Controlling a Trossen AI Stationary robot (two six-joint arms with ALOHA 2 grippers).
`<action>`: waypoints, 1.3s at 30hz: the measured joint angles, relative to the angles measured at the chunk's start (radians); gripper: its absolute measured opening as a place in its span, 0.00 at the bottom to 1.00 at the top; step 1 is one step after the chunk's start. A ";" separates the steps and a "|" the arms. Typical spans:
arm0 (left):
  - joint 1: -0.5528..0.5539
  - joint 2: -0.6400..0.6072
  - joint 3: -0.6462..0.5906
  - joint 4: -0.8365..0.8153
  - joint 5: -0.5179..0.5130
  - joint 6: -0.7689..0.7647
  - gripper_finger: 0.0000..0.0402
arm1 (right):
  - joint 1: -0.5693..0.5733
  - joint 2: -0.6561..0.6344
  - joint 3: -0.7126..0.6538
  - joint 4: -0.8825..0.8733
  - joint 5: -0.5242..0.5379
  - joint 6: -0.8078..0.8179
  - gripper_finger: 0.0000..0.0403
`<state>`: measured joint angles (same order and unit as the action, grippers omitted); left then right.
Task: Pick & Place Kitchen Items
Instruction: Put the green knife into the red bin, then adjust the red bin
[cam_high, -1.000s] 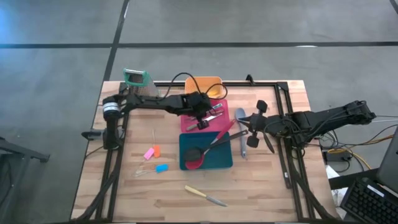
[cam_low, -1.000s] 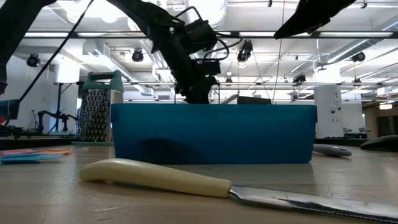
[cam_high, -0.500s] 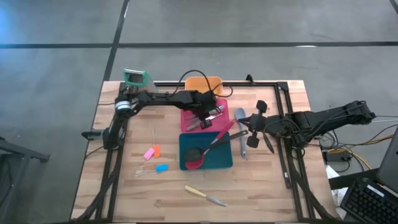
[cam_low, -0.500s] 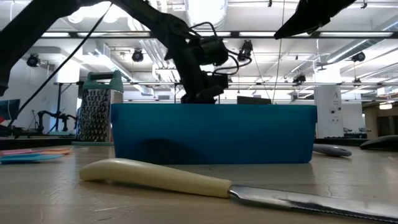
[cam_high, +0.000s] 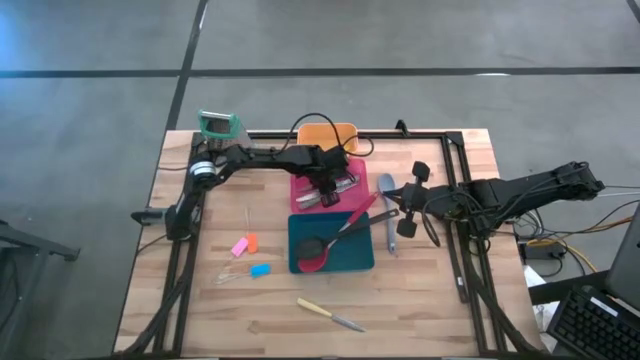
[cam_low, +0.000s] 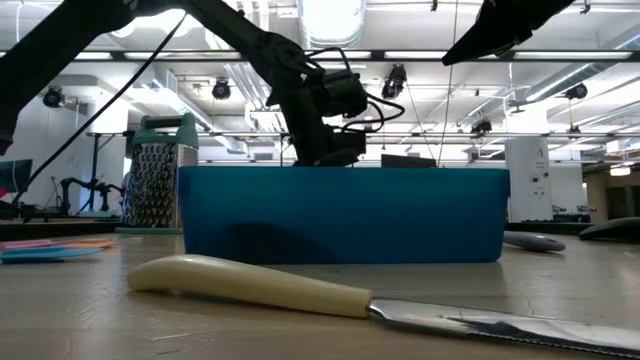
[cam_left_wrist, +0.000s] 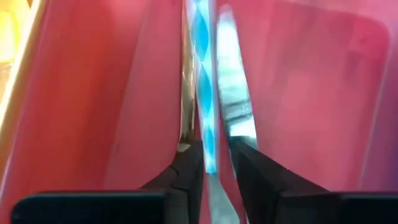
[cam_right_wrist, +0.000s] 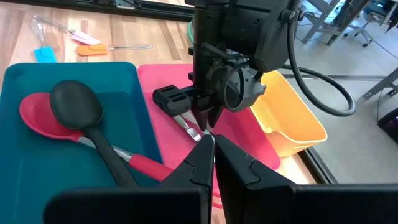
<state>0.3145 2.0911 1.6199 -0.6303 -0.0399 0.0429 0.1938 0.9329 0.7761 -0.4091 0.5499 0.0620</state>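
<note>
The pink tray (cam_high: 334, 190), between the orange tray (cam_high: 335, 135) and teal tray (cam_high: 330, 245), holds the left gripper (cam_left_wrist: 214, 163), its fingers slightly apart around a blue-striped utensil (cam_left_wrist: 203, 74) lying lengthwise, pointing away from the wrist. If they part too little, lifting could drag it out again. The right gripper (cam_right_wrist: 213, 149) waits right of the trays, fingers together.

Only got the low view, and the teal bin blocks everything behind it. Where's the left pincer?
Observer: The left pincer is down in the pink tray, directly behind the teal bin.
Operator: Holding anything?
Observer: In its wrist view, the fingers stand slightly apart on either side of a blue-striped utensil lying in the tray. It isn't clamped.
Operator: Right pincer?
Observer: The right pincer is shut and empty, beside the bin and aimed at the pink tray.
</note>
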 joint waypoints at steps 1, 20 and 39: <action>0.000 0.000 0.005 -0.001 0.000 0.006 0.25 | 0.000 0.000 0.000 0.000 0.000 0.000 0.02; 0.005 0.000 0.106 0.010 -0.162 0.252 0.31 | 0.000 0.000 0.000 -0.005 0.000 -0.009 0.02; 0.040 -0.001 0.091 0.130 -0.468 0.351 0.30 | 0.000 0.000 -0.030 -0.001 0.000 -0.007 0.02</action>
<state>0.3543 2.0903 1.7109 -0.4998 -0.5078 0.3936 0.1939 0.9329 0.7462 -0.4103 0.5503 0.0552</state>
